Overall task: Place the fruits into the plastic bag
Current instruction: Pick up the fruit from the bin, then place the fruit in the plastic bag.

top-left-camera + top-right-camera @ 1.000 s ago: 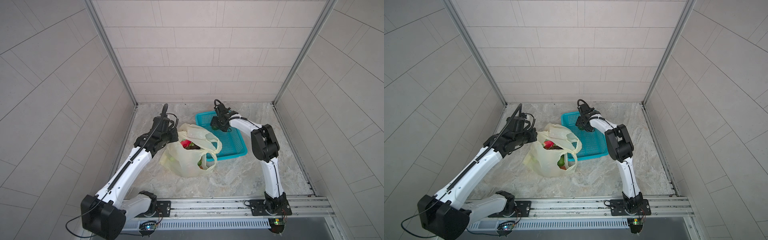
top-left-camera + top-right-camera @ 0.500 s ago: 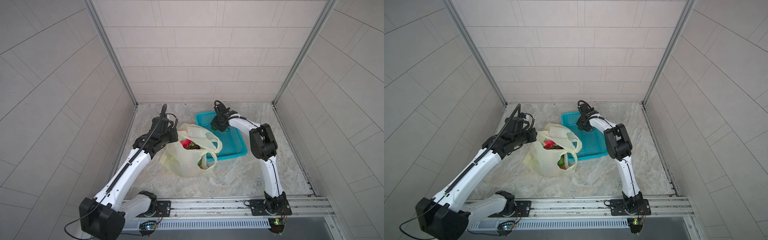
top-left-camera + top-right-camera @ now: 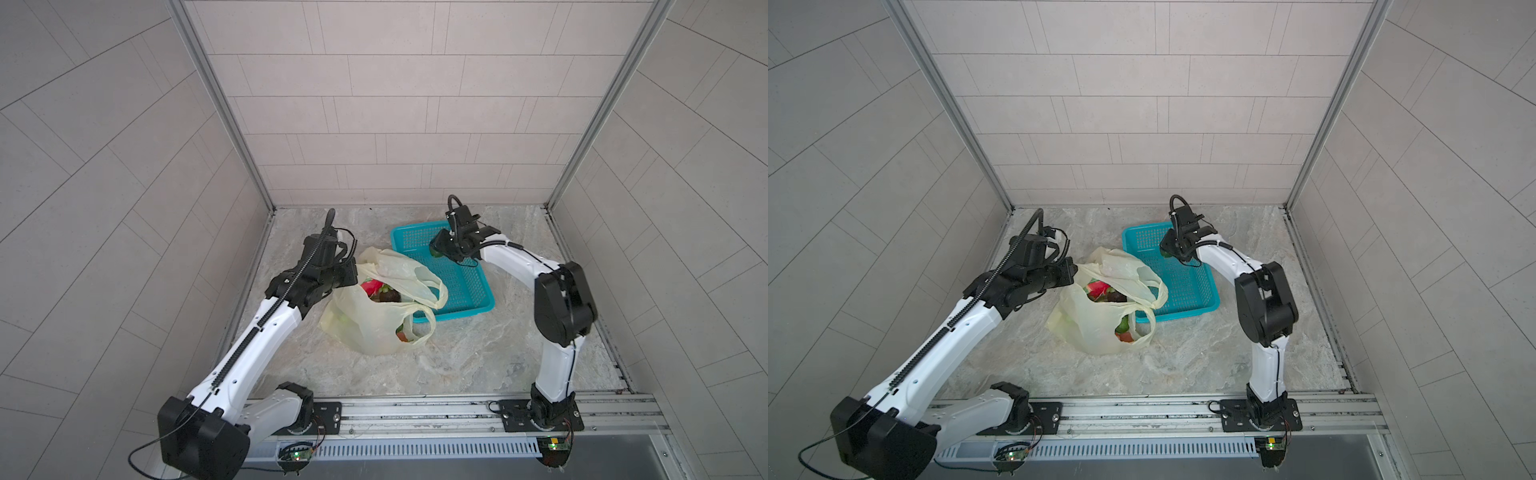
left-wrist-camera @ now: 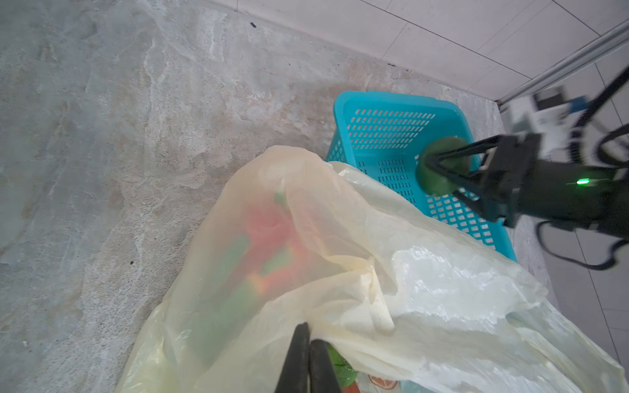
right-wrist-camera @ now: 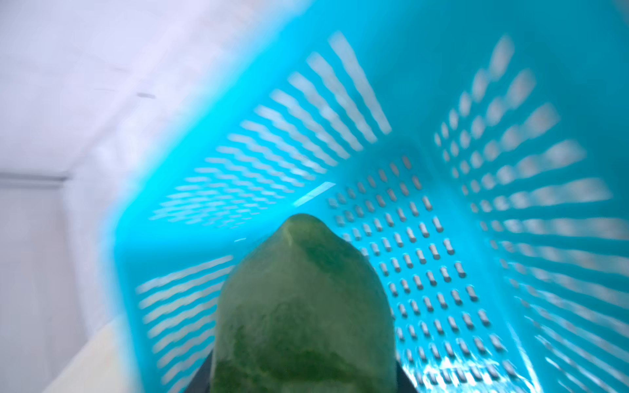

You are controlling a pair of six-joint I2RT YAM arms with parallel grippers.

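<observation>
**Green fruit point(image 5: 303, 306) gripped, bag point(image 3: 374, 324) comes next**

The right claw point(image 3: 439, 249) is closed on the green fruit, one finger on each side, with its jaws about half apart because the fruit fills them. The pointed end of the fruit sticks out in front of the claw. Directly below the claw is the basket point(image 3: 465, 286), and I see no other fruit in it. The right wrist view is blurred, so I cannot tell if the fruit is already clear of the basket floor.

The left claw point(image 4: 308, 340) is fully closed and pinches the edge of the bag. This lifts one side, and the mouth looks open. The bag hangs just in front of this claw and stands on the table. It touches the near corner of the basket. Inside it a red fruit point(image 3: 371, 286) and some dark ones are seen.

I judge the step in hand to be the pick of what seems the last fruit. Next, the right claw should rise above the basket wall, travel sideways to the bag mouth, and let go only above the opening. The loose handles may fold over the mouth, so the left claw must hold firmly.
</observation>
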